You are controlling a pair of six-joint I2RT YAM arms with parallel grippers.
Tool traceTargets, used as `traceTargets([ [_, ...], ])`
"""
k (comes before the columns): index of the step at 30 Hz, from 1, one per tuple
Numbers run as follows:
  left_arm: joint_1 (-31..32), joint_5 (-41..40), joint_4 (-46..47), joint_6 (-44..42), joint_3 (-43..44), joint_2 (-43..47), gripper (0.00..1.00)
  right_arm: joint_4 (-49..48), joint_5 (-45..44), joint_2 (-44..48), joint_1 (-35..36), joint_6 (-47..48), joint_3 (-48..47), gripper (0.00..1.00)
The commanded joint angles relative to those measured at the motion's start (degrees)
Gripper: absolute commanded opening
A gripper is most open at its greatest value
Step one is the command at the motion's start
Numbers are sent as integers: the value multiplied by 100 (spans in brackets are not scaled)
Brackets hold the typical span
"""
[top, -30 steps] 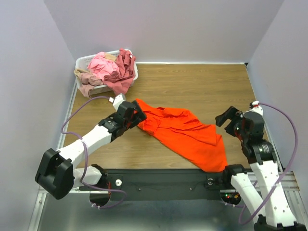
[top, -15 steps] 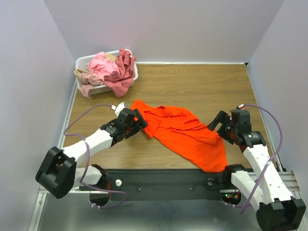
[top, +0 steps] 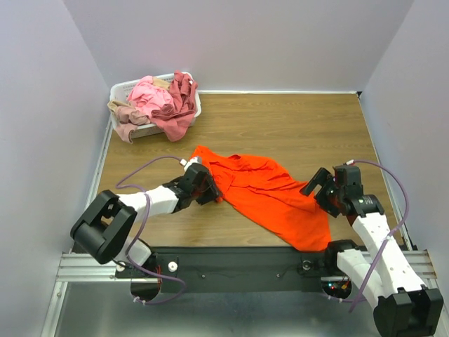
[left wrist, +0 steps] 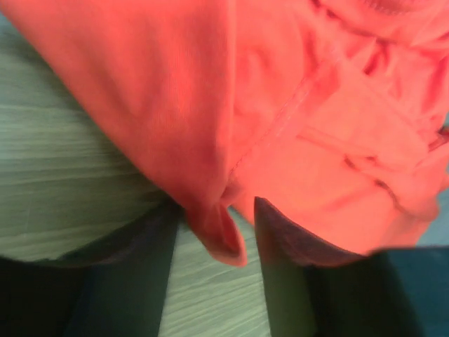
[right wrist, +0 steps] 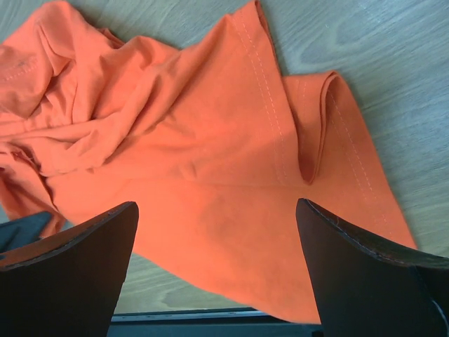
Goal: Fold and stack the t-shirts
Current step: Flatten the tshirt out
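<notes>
A bright orange t-shirt (top: pixel 270 193) lies crumpled across the middle of the wooden table. My left gripper (top: pixel 212 193) is low at its left edge. In the left wrist view a hanging fold of the orange t-shirt (left wrist: pixel 217 239) sits between the two dark fingers of my left gripper (left wrist: pixel 217 210), with bare table still showing beside it. My right gripper (top: pixel 317 189) hovers at the shirt's right side. In the right wrist view my right gripper (right wrist: pixel 217 203) is wide open over the orange t-shirt (right wrist: pixel 196 126), touching nothing. Pink (top: pixel 149 95), maroon (top: pixel 181 105) and beige (top: pixel 121 110) t-shirts are piled at the back left.
The white lattice basket (top: pixel 121 89) holding the other shirts stands in the back left corner, with cloth spilling over its front rim. Purple-grey walls close in three sides. The black rail (top: pixel 231 263) with the arm bases runs along the near edge.
My left gripper slid right onto the shirt's left edge and its jaws narrowed around a fold. My right arm swung left and lowered to the shirt's right side, still wide open.
</notes>
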State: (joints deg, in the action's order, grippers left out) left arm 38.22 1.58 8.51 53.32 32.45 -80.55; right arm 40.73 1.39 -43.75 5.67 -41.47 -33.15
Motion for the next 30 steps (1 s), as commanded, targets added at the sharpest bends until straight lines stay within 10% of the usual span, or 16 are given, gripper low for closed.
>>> traceTargets([
  [1, 63, 202, 151, -41, -19, -171, 4, -118, 11, -37, -5, -238, 54, 100],
  [22, 45, -738, -1185, 530, -933, 1594, 0, -2438, -832, -3701, 962, -91, -919, 100],
  [30, 45, -659, -939, 741, -1188, 2096, 0, -2193, -1676, -2763, 980, 650, -1529, 100],
])
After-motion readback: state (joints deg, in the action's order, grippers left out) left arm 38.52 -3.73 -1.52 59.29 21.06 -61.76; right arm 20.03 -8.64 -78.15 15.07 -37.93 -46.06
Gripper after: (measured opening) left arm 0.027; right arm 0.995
